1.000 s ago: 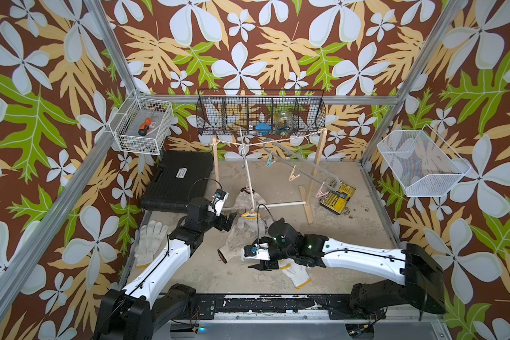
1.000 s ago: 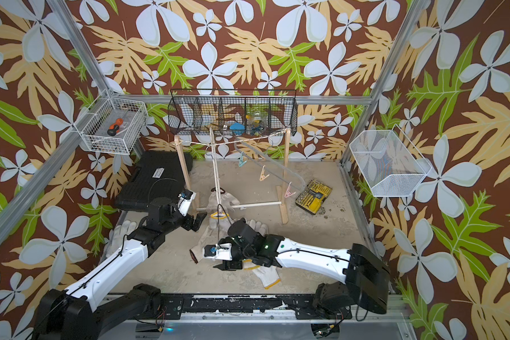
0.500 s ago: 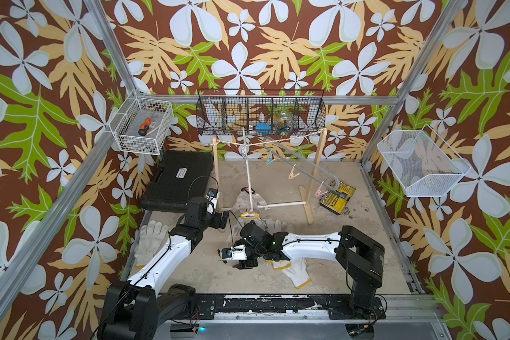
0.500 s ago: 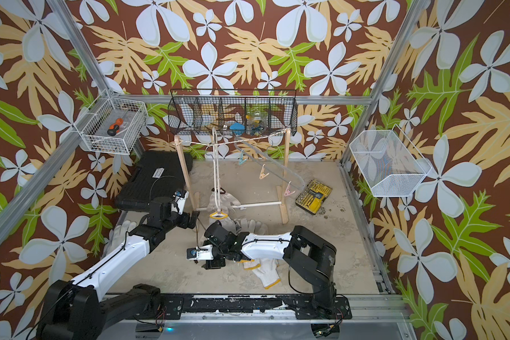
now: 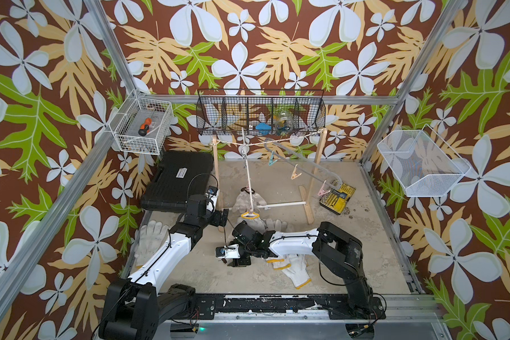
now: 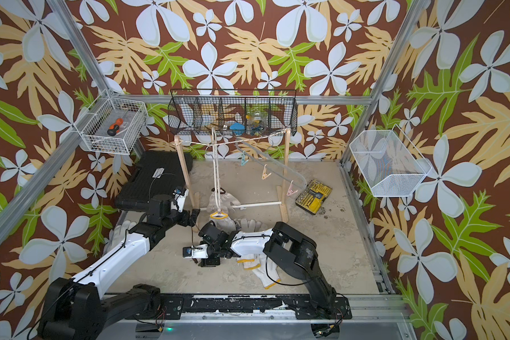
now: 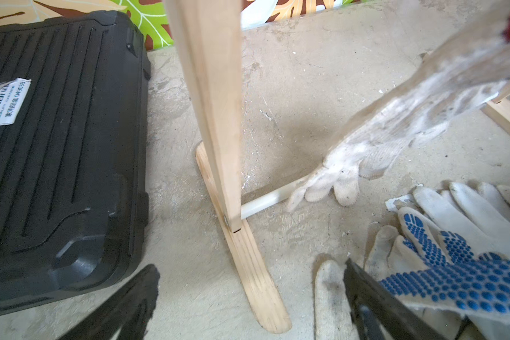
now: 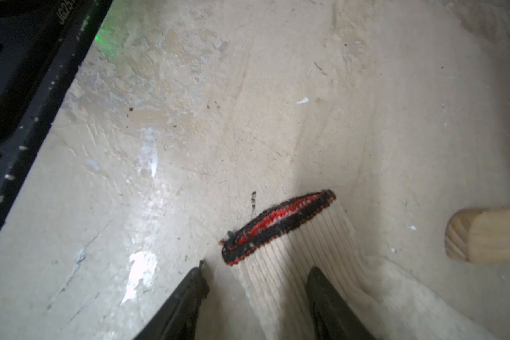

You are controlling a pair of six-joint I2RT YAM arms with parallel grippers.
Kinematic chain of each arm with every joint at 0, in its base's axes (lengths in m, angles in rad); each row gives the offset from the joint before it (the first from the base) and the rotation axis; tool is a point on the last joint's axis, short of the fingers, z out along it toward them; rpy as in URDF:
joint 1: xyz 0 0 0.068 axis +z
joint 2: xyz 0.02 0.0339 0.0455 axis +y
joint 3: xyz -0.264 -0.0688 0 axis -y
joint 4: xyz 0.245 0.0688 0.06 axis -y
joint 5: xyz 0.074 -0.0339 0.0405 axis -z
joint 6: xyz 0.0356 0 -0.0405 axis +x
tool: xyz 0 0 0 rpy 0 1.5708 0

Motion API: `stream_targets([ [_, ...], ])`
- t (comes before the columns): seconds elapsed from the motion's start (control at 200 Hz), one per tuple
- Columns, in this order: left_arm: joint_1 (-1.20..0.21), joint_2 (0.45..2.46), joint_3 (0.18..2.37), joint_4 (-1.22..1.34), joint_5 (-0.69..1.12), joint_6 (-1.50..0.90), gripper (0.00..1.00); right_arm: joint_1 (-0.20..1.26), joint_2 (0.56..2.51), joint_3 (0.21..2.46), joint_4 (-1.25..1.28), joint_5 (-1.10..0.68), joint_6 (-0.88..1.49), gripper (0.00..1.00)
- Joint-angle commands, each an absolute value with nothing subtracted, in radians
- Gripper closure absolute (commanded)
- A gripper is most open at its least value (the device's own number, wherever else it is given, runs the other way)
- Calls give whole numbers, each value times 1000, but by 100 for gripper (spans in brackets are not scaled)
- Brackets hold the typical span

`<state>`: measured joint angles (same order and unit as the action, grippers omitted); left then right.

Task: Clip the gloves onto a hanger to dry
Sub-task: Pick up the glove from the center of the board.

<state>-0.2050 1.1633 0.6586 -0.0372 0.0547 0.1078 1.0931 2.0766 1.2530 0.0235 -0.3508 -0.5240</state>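
Gloves (image 7: pixel 468 212) heaped beside wooden rack post (image 7: pixel 212 117); left fingers (image 7: pixel 124 306) spread; right fingers (image 8: pixel 183 306) straddle red-trimmed cuff (image 8: pixel 277 223), grip unclear.

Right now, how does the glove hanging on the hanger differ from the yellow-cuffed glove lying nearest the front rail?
The hanging glove hangs cuff-up from the white hanger, fingertips reaching the crossbar; the yellow-cuffed glove lies flat on the floor, unclipped. The hanging glove has dark cuff trim, the yellow-cuffed glove yellow. Both are white knit work gloves.
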Motion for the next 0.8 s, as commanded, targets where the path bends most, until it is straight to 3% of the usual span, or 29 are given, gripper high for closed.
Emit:
stream_targets([
  [0.0, -203, 1167, 668, -28, 70, 115, 0, 1094, 2106, 1271, -13, -319, -520, 47],
  [0.045, -203, 1168, 669, -29, 73, 116, 0, 1093, 2107, 1272, -12, -313, -518, 53],
  [0.2, -203, 1173, 666, -27, 80, 120, 0, 1086, 2096, 1267, -32, -297, -521, 86],
  [0.305, -203, 1181, 666, -21, 89, 121, 0, 1085, 2078, 1271, -40, -317, -514, 100],
  [0.586, -203, 1200, 678, -2, 118, 121, 0, 1084, 1929, 1215, -24, -351, -466, 100],
  [0.796, -203, 1201, 701, 17, 173, 130, 0, 1082, 1683, 1063, 7, -379, -370, 100],
])
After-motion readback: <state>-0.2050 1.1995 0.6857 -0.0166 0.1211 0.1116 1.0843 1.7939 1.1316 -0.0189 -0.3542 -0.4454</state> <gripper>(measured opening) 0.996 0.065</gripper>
